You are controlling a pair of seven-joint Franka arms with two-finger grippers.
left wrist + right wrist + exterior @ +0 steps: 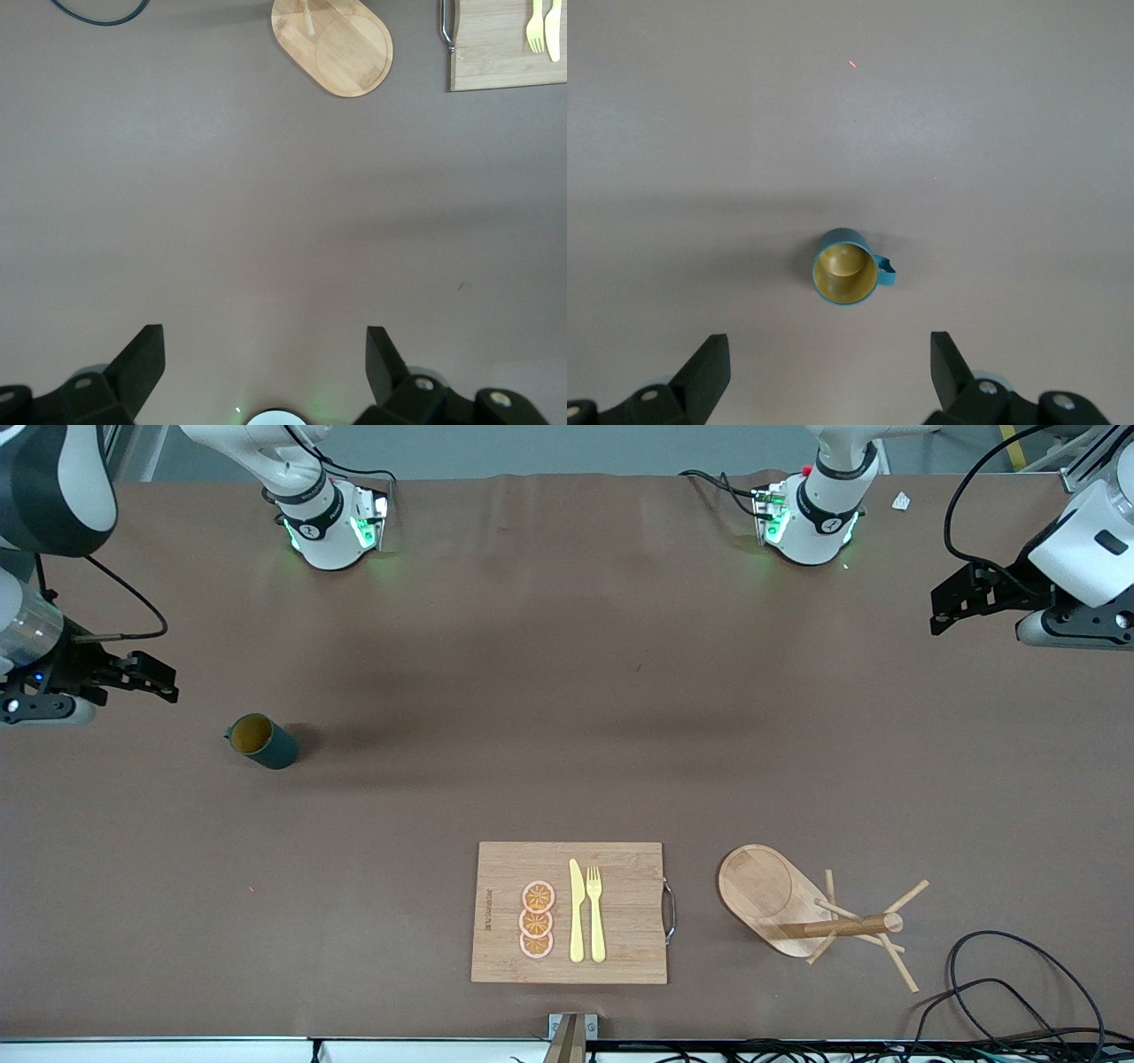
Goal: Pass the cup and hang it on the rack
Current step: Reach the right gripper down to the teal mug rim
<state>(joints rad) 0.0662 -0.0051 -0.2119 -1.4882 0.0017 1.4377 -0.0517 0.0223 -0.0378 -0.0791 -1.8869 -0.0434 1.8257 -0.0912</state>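
Note:
The cup (263, 741) is a dark teal mug with a yellowish inside, and it stands upright on the brown table toward the right arm's end. From above, the cup (846, 276) shows its loop handle. My right gripper (164, 677) hangs open over bare table close to the cup, with nothing between its fingers (709, 367). The rack (802, 908), a light wooden mug tree with an oval base and thin pegs, stands near the front camera toward the left arm's end; its base (341, 49) shows in the left wrist view. My left gripper (943, 607) hangs open and empty (266, 354) over bare table.
A bamboo cutting board (620, 868) lies beside the rack, carrying a yellow knife (577, 911), a yellow fork (595, 912) and orange slices (537, 919). Black cables (1001, 974) loop at the table corner nearest the front camera, past the rack.

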